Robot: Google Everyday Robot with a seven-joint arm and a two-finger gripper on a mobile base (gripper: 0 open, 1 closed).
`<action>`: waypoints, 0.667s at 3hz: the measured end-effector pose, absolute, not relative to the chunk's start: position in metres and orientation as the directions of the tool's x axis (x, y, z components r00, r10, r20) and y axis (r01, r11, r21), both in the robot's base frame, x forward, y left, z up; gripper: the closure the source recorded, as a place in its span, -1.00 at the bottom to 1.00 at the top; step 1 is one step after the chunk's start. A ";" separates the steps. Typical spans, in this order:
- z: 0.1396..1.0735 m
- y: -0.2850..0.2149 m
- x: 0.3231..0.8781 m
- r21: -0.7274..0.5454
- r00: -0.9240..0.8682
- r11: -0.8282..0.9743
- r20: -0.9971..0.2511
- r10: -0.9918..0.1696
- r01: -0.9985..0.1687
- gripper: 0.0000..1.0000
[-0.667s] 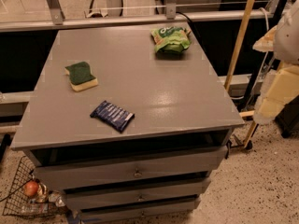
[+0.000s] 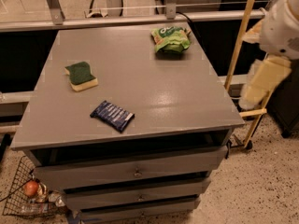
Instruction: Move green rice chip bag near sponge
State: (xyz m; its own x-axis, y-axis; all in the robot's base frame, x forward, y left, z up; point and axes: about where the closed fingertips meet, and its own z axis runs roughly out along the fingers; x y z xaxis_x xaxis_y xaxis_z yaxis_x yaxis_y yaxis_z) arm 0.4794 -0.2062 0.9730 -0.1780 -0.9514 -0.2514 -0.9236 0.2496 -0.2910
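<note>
Since the earlier frame, the gripper (image 2: 250,97) has edged a little in toward the sponge's (image 2: 81,76) side of the scene, while everything on the table (image 2: 154,92) has kept its place. It hangs at the lower end of the pale arm (image 2: 280,27), far right of the sponge and beyond the table's right edge, touching nothing. It is wide open. The green rice chip bag (image 2: 171,40) lies well apart from the sponge, behind it and far to its right, near the table's back corner. A dark blue wrapper (image 2: 112,115) lies near the sponge, in front and slightly right. Below the sponge and left, a wire basket (image 2: 18,190) sits on the floor.
</note>
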 end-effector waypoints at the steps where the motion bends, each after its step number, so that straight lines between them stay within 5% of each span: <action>1: 0.965 -0.174 0.560 -0.384 -0.074 0.185 -0.288 -0.955 -0.905 -1.00; 2: 0.963 -0.128 0.635 -0.517 0.002 0.182 -0.334 -0.943 -0.836 -1.00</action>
State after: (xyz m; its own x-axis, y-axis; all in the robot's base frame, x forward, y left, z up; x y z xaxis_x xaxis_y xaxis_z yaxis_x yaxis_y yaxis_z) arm 0.6351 -0.1282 0.9633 0.0017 -0.9427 -0.3337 -0.8363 0.1816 -0.5174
